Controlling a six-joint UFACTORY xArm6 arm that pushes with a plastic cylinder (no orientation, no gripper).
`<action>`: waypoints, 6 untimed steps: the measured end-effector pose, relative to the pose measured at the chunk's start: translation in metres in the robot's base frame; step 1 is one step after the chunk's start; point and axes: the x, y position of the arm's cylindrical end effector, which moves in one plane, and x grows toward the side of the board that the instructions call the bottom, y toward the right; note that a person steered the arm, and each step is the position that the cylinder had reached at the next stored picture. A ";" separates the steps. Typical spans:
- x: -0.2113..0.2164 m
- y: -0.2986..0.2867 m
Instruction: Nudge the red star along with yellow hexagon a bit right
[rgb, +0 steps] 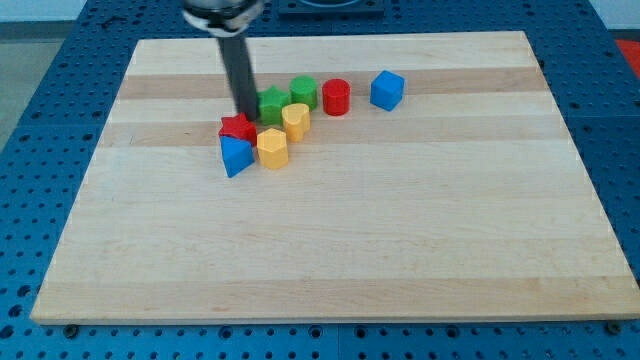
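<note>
Camera view gives you the whole pale wooden board (330, 240), a light plank surface lying on a blue perforated table (40, 110). Nearly all of the board is bare wood; every block sits in one cluster in its upper middle.

Next in size you have the straight dark rod (238, 70), coming down from the view's top, slightly left of centre. My tip (246, 116) meets the board at the upper edge of the red star-shaped block (238, 127), touching it or just beside it; you cannot tell which. The rod has no jaws and holds nothing; it only stands against the wood.

Among the blocks, the blue cube (387, 89) stands apart at the cluster's right end. Left of it is the red cylinder (336, 96), then the green cylinder-like block (304, 91) just beside that, and the green star-like block (272, 102) to its lower left, right beside my tip.

The red star lies at the cluster's left side. The blue triangular block (235, 155) touches it from below. The yellow hexagon block (272, 147) sits just to the right of the blue one and lower right of the red star. The yellow heart-like block (295, 119) sits above the hexagon, right of the red star.
</note>
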 end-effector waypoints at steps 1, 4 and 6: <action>0.000 0.014; 0.052 -0.124; 0.041 -0.021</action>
